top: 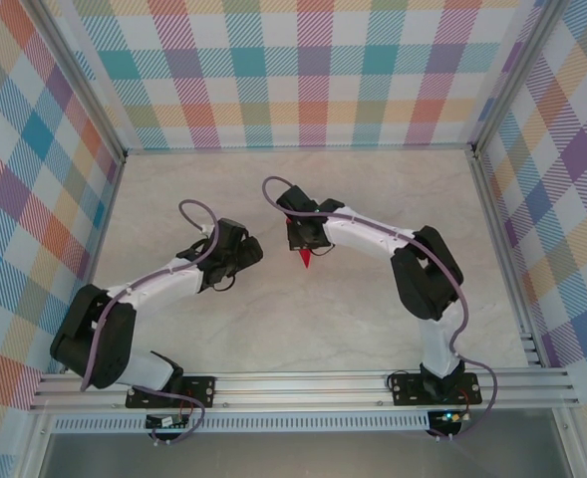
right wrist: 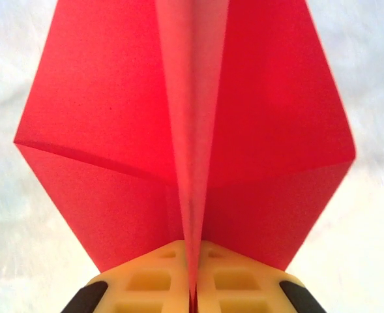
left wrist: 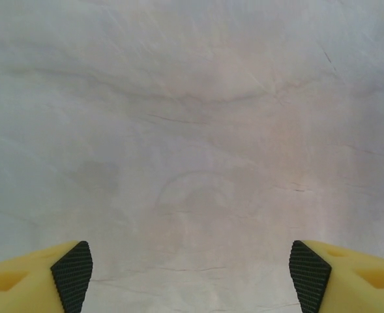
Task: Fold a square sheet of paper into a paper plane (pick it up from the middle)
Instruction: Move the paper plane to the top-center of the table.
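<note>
One red paper plane [right wrist: 113,130], sharply creased, pinched between two yellow right fingers [right wrist: 156,282]; two left fingers [left wrist: 29,277] spread apart over marbled desk [left wrist: 192,117].

A pale, marble-veined bench [top: 303,329] is lying across the middle of the overhead frame, and its faintly cracked grey-white surface [left wrist: 192,130] is showing in the upper part of the left wrist frame. Three walls in a pastel plaid of teal, orange, purple and yellow are enclosing it: a back wall [top: 293,70] running along the top, and a left wall [top: 24,199] and a right wall [top: 562,219] slanting down the sides, with aluminium posts [top: 79,85] standing at the far corners. A ribbed aluminium rail [top: 303,383] is stretching along the bench's lower edge, just above a dull grey strip [top: 303,448] at the bottom.
</note>
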Motion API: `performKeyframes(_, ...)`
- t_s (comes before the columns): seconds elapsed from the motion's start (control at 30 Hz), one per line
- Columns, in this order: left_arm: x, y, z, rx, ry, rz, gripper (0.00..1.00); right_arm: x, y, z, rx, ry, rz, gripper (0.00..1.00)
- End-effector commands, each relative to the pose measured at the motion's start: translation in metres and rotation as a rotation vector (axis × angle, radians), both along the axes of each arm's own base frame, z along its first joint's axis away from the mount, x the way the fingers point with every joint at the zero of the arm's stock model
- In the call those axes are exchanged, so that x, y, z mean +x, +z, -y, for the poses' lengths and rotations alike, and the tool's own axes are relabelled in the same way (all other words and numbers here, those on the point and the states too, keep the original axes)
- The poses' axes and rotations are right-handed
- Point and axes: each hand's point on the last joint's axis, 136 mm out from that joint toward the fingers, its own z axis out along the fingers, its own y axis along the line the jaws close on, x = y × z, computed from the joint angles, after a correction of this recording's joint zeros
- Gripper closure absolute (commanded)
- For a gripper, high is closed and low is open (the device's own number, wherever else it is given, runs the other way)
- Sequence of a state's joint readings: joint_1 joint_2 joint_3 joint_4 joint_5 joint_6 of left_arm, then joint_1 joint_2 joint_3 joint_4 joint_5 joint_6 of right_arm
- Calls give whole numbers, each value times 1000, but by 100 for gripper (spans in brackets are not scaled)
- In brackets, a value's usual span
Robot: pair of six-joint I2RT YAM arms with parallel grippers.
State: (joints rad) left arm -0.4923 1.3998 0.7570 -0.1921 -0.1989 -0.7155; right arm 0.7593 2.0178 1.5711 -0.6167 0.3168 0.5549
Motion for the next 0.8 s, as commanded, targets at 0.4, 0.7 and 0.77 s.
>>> performKeyframes(0.4, -29, 10, -57, 212, 50, -11, 1, 80, -38, -33, 3, 86, 53, 90)
performKeyframes(0.7, -29, 4, -55, 202, 57, -34, 0, 85, -58, -27, -7, 38, -7, 87)
performKeyframes(0.77, -28, 3, -54, 202, 56, -38, 0, 85, -60, -27, -9, 35, -15, 86)
